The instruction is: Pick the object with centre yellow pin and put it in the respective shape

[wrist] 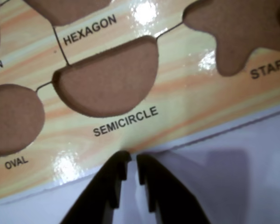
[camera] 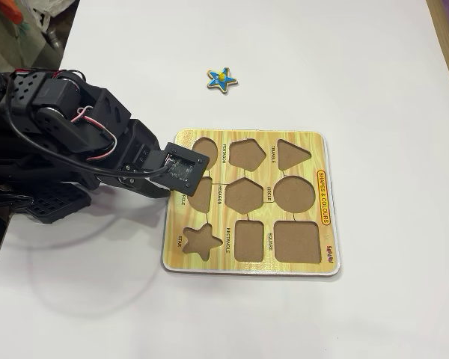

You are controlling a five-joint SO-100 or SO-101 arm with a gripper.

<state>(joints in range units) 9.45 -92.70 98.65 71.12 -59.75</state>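
In the wrist view my jaws point(wrist: 134, 161) hang nearly pressed together, pinching nothing, over the near edge of the board point(wrist: 186, 102); the star hole point(wrist: 238, 32) at far right is bare. In the fixed view the star piece point(camera: 222, 78) lies untouched on the white table point(camera: 374, 67), well beyond the board's far edge. Everything remains to do.

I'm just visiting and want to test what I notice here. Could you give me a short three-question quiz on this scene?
1. True or false: the blue star piece already sits in the board.
2. Which label is nearest the end effector in the wrist view: A) SEMICIRCLE B) TRIANGLE C) SQUARE?
3. Fill in: the star cutout is ____.

Key: 1 false, it lies on the white table; 2 A; 3 empty.
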